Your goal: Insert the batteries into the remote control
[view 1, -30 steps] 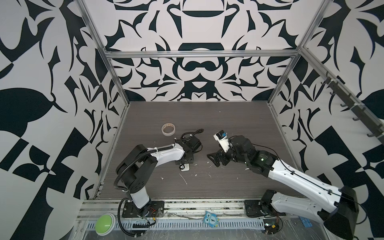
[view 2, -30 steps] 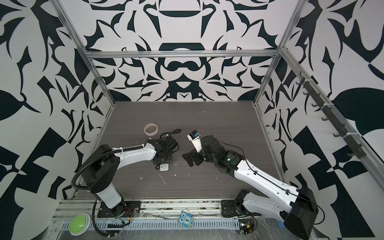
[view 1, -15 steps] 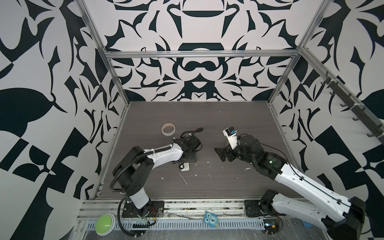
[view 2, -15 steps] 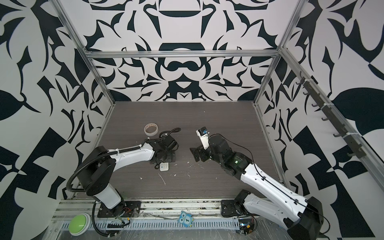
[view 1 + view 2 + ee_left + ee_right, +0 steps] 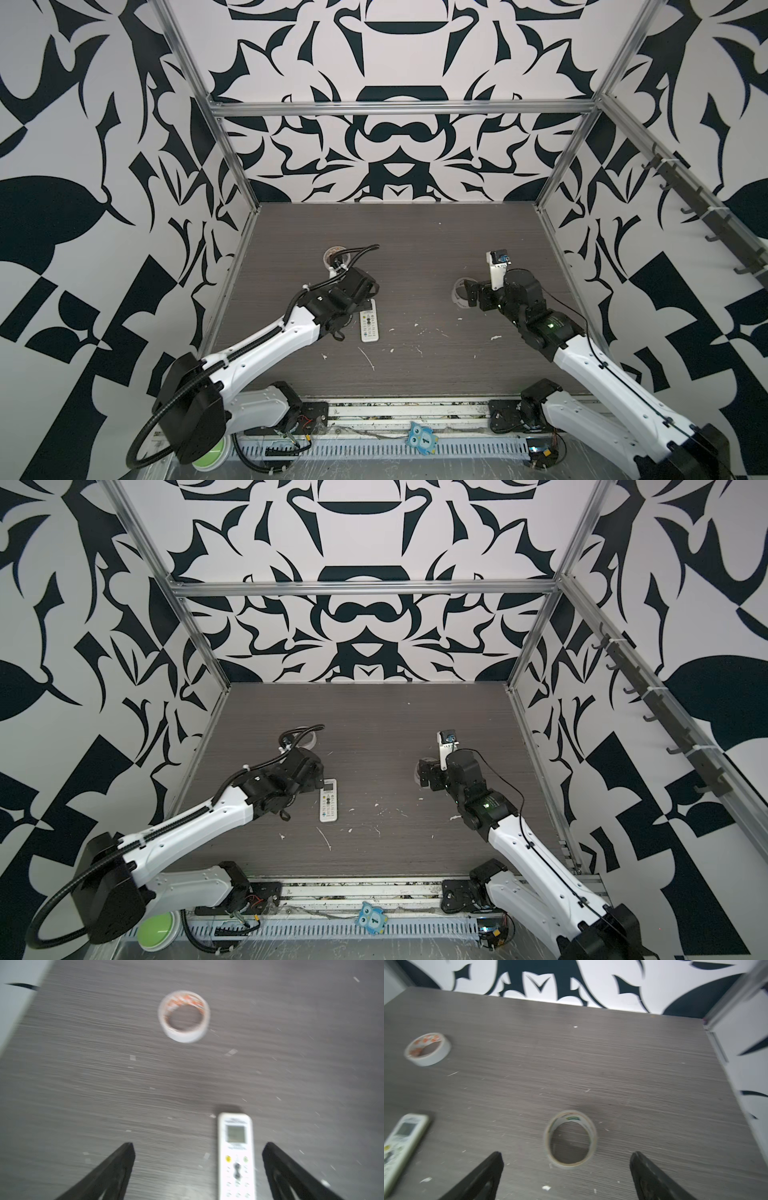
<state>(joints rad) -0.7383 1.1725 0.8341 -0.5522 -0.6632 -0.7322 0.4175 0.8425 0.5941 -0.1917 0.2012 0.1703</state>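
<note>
Face up on the grey wood-grain tabletop (image 5: 415,249), left of middle — remote control (image 5: 369,321), display end toward the back wall (image 5: 395,145). By that display end, left pincer (image 5: 198,1145), spread wide, gripping nothing; in the left wrist view, remote between its two black fingers (image 5: 116,1167), nearer one of them, touching neither. Farther back, white tape roll with orange print (image 5: 184,1016). Well apart on the right, right pincer (image 5: 566,1154) — likewise spread and empty — at a clear tape roll (image 5: 571,1138) lying flat. Across the near tabletop, white scraps (image 5: 370,357).
</note>
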